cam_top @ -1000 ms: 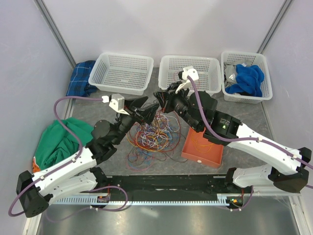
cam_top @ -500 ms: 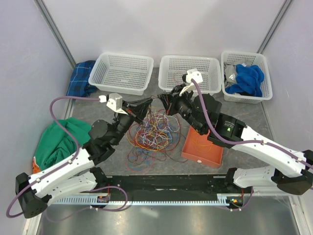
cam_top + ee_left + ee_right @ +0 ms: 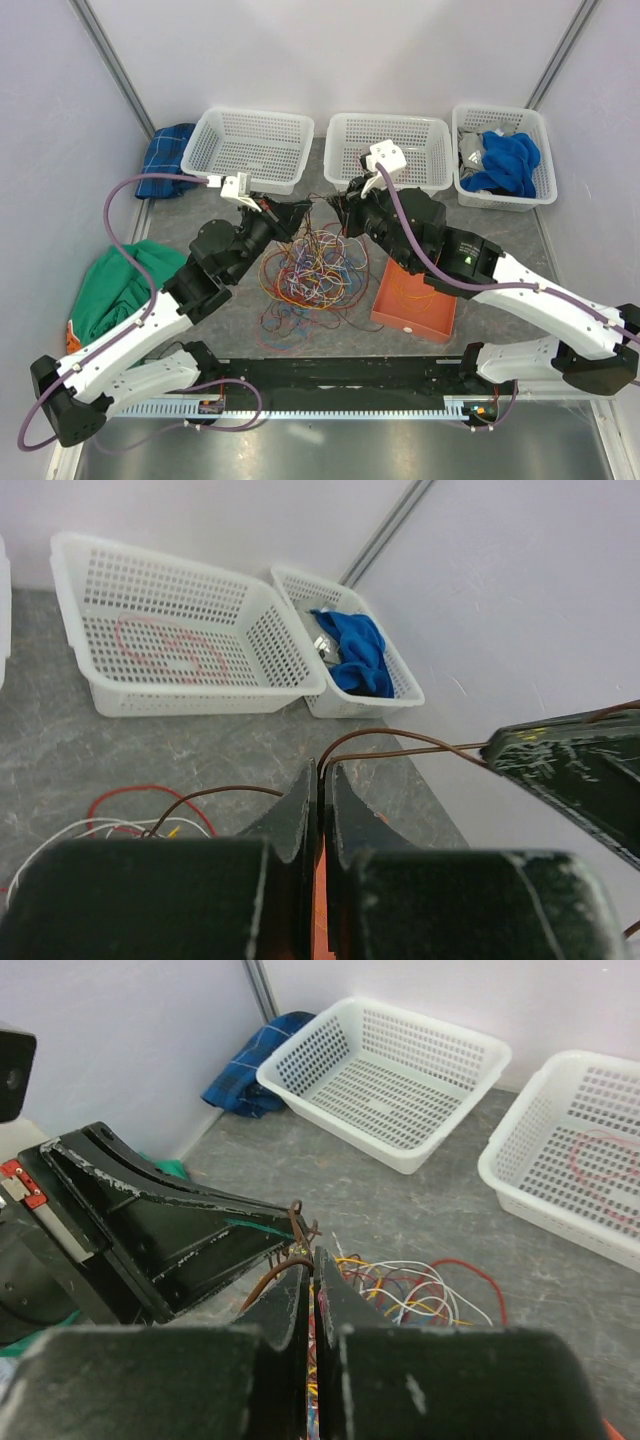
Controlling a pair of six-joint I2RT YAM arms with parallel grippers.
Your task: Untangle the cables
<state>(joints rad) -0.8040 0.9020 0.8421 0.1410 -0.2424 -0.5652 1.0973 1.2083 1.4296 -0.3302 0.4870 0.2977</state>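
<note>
The cables (image 3: 315, 270) lie in a many-coloured tangle on the grey table between the two arms. Above its far edge my left gripper (image 3: 300, 208) and right gripper (image 3: 338, 203) face each other, close together. A dark brown cable (image 3: 320, 198) runs between them. In the left wrist view the left gripper (image 3: 322, 772) is shut on this brown cable (image 3: 400, 735), which arcs right toward the right gripper's fingers (image 3: 580, 770). In the right wrist view the right gripper (image 3: 310, 1260) is shut on the brown cable (image 3: 270, 1285), with red, white and yellow cables (image 3: 420, 1290) below.
Three white baskets stand at the back: left (image 3: 250, 150), middle (image 3: 390, 150) holding a red cable loop (image 3: 165, 650), right (image 3: 500, 155) with a blue cloth (image 3: 505, 160). An orange tray (image 3: 412, 300) lies right of the tangle. Green cloth (image 3: 120, 285) and blue plaid cloth (image 3: 165, 160) lie at left.
The left gripper has shut on the brown cable. Both grippers have barely moved and stay over the far edge of the tangle, with the brown cable now stretched between them.
</note>
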